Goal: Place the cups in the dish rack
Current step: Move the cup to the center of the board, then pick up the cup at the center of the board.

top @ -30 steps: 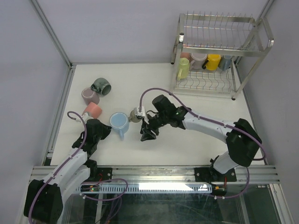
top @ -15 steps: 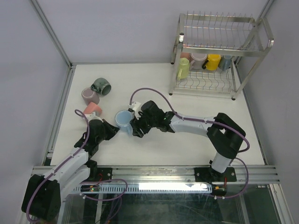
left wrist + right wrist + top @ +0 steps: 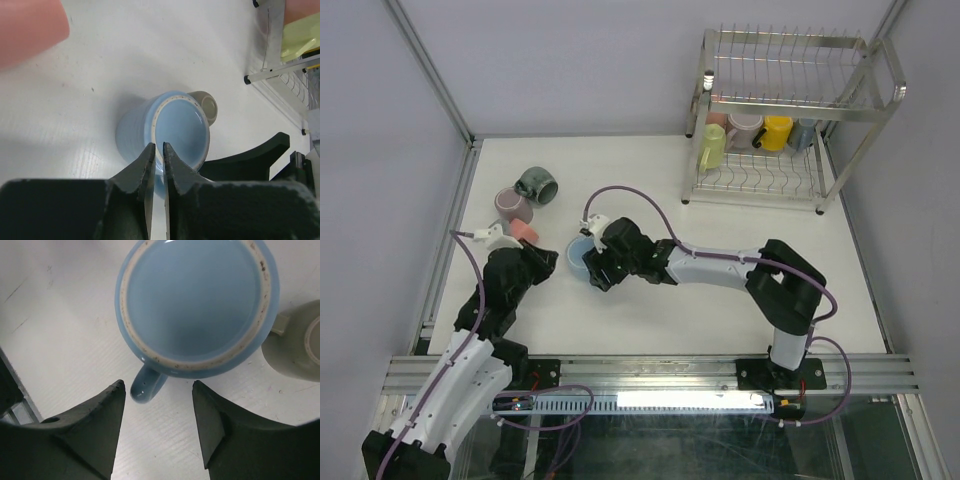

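Note:
A light blue cup [image 3: 577, 250] stands upside down on the white table [image 3: 650, 180]. My right gripper [image 3: 159, 385] is open just in front of it, and the cup's handle [image 3: 146, 384] lies between the fingertips, close to the left one, untouched. My left gripper [image 3: 157, 150] is shut and empty, its tips a little short of the blue cup [image 3: 172, 127]. A taupe cup [image 3: 295, 342] stands just to the right of the blue one. Salmon [image 3: 525, 229], mauve [image 3: 511, 205] and dark green [image 3: 536, 184] cups lie at the left. The dish rack [image 3: 790, 100] stands far right with several cups on its lower shelf.
Aluminium frame posts [image 3: 430, 70] and white walls bound the table. The right arm [image 3: 720, 268] stretches across the table's middle. The left arm [image 3: 480, 320] lies along the near left edge.
The right gripper swept left from the table's middle to the blue cup and opened wider. The left gripper moved toward the blue cup, then drew back a little to the left.

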{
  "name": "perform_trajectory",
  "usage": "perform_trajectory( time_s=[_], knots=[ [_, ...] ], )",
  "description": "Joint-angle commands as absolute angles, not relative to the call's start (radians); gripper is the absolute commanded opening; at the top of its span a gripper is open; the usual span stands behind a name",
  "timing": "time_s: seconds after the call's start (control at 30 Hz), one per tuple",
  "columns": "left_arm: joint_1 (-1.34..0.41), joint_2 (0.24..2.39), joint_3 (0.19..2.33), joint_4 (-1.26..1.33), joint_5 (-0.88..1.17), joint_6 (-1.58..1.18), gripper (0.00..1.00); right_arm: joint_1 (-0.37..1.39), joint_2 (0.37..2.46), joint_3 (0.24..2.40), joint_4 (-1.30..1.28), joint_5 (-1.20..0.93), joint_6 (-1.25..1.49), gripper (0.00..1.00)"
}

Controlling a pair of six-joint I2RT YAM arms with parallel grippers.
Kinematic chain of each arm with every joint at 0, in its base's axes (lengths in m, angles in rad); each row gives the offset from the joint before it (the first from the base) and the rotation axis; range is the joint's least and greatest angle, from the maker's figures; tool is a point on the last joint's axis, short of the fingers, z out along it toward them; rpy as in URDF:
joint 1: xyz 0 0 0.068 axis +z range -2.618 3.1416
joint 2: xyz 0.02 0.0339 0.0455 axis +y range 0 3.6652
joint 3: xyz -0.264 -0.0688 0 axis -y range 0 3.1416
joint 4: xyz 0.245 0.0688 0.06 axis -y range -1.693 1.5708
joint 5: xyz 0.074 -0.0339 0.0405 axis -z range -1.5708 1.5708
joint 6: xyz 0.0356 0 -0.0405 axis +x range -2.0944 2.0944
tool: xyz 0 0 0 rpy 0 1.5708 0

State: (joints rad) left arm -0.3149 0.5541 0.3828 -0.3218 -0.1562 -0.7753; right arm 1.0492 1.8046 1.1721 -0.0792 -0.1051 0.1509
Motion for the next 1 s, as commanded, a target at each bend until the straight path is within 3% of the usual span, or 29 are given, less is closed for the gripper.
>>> perform_trajectory(
  time_s=[0.0, 0.37, 0.5, 0.77, 0.97],
  knots=[
    [-0.323, 0.537, 0.487, -0.395, -0.236, -0.674, 0.11, 1.071, 1.84, 1.265, -0.075, 0.024, 0.218, 0.58],
    [-0.322, 0.504, 0.689, -0.442, -0.311, -0.413, 0.7, 1.102, 1.922, 1.334, -0.127, 0.167, 0.234, 0.52],
    [-0.322, 0.497, 0.709, -0.437, -0.32, -0.315, 0.8, 1.108, 1.942, 1.338, -0.122, 0.203, 0.201, 0.44],
    [-0.321, 0.434, 0.652, -0.412, -0.312, -0.261, 0.99, 1.108, 1.955, 1.343, -0.128, 0.229, 0.138, 0.37],
    [-0.321, 0.373, 0.64, -0.415, -0.315, -0.252, 0.99, 1.108, 1.896, 1.281, -0.051, 0.193, 0.076, 0.09]
  ],
)
